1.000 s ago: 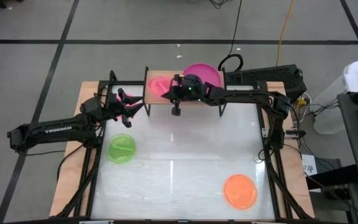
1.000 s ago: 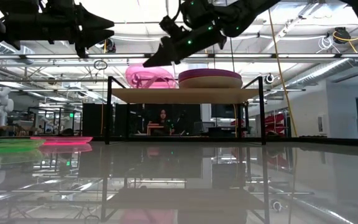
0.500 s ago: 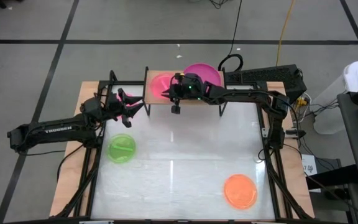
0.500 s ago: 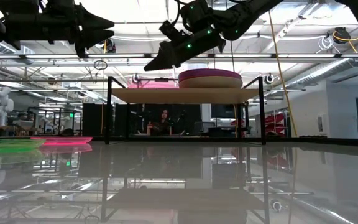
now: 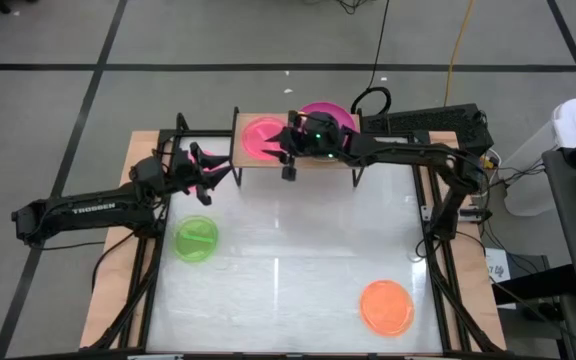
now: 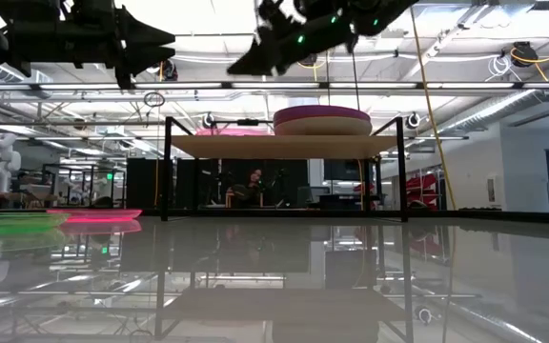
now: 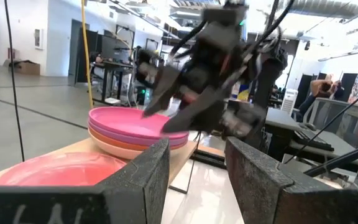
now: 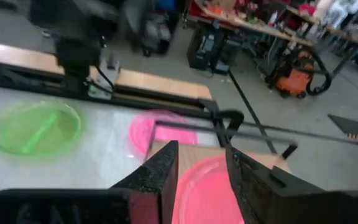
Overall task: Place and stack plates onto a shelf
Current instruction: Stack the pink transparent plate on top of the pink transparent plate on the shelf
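The shelf [image 5: 320,158] stands at the table's far edge. On its left half a translucent pink plate [image 5: 261,135] lies flat. On its right half sits a stack of large plates [image 6: 322,121] with a magenta one [image 5: 330,112] on top. My right gripper [image 5: 286,152] hovers open above the shelf, between the two, its fingers slanting down toward the table's left; in the right wrist view it [image 8: 201,152] stands clear over the pink plate [image 8: 207,190]. My left gripper [image 5: 213,170] waits open, left of the shelf, above another pink plate [image 5: 190,155] on the table.
A green plate [image 5: 195,238] lies on the table's left side and an orange plate [image 5: 386,306] at the near right. The white tabletop between them is bare. The shelf's black legs [image 6: 168,167] stand at its corners.
My right gripper has let go of the translucent pink plate. The plate stood tilted on the shelf's left half and now lies flat there. The gripper has then risen and drawn a little toward the table's right, over the shelf.
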### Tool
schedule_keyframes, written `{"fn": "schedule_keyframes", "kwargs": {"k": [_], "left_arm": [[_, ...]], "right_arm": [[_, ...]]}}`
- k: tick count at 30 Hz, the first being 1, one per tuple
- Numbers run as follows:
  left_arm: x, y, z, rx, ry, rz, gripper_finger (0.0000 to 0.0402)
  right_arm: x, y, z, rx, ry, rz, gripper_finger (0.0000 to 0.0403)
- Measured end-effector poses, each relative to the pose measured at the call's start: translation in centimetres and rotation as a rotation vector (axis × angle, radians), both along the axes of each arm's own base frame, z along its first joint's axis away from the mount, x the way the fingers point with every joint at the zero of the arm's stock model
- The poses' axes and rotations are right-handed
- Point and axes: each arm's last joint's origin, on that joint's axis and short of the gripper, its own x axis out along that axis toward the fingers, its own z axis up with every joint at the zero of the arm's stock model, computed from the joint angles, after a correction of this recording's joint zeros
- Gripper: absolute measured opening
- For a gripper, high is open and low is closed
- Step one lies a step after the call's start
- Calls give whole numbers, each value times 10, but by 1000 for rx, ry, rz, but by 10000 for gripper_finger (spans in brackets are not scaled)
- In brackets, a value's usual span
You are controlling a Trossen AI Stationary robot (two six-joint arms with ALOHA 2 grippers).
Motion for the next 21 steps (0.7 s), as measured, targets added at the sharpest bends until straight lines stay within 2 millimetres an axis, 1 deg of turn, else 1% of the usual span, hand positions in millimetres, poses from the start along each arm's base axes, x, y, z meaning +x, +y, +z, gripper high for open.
{"fn": "schedule_keyframes", "kwargs": {"k": [5,8,11,15,19,21], "left_arm": [[0,0,-3,-12,29,0,161],[1,0,-6,-21,54,5,161],[1,1,-7,-22,70,26,161],[1,2,-10,-25,105,50,161],[0,4,-17,-49,168,126,161],[0,5,-18,-64,238,168,161]], "right_arm": [[-21,29,25,-24,22,58,113],[-38,49,29,-34,14,100,113],[-58,69,26,-34,-5,139,112],[-85,91,14,-32,-100,180,112],[-114,104,0,-66,-243,213,112],[-130,108,-5,-102,-317,218,112]]}}
